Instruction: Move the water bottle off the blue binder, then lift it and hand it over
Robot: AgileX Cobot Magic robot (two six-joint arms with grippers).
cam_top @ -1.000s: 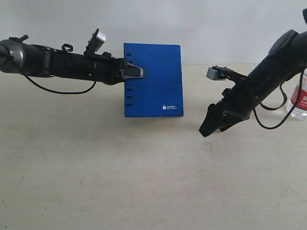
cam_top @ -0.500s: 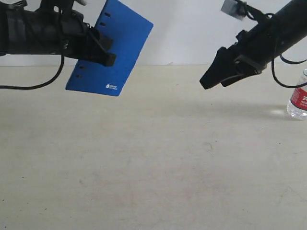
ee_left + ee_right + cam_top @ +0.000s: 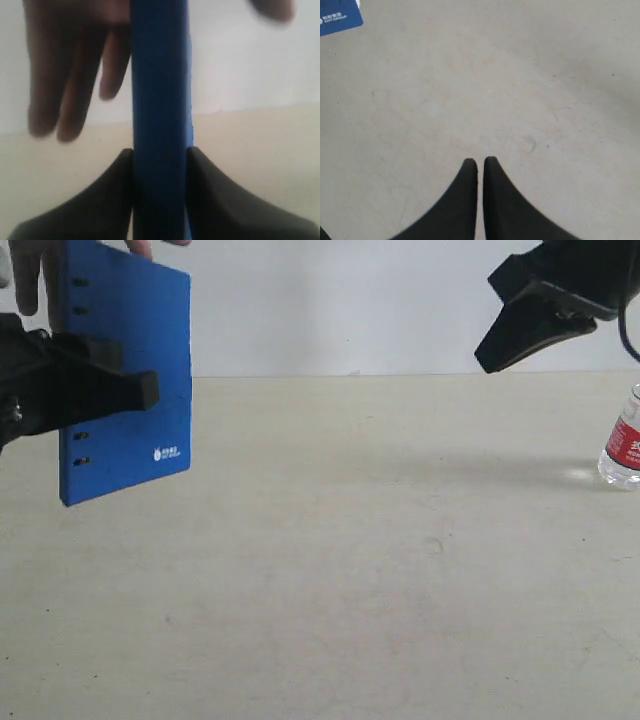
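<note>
The blue binder (image 3: 125,380) hangs upright above the table at the far left, with my left gripper (image 3: 145,388) shut on its spine edge. In the left wrist view the binder (image 3: 159,75) is edge-on between the two black fingers of the left gripper (image 3: 159,150). A person's hand (image 3: 25,285) reaches over the binder's top edge; its fingers (image 3: 70,80) are just behind the binder. The water bottle (image 3: 625,445), clear with a red label, stands on the table at the far right. My right gripper (image 3: 487,364) hovers high at the upper right, shut and empty, left of the bottle and well above it.
The beige table (image 3: 350,570) stretches across the view, with a white wall behind it. In the right wrist view the right gripper (image 3: 480,161) points down at bare table, and a corner of the binder (image 3: 337,17) shows far off.
The left arm has swung the binder left and turned it upright, and a hand has come to its top edge. The right gripper has risen toward the upper right and its jaws have shut.
</note>
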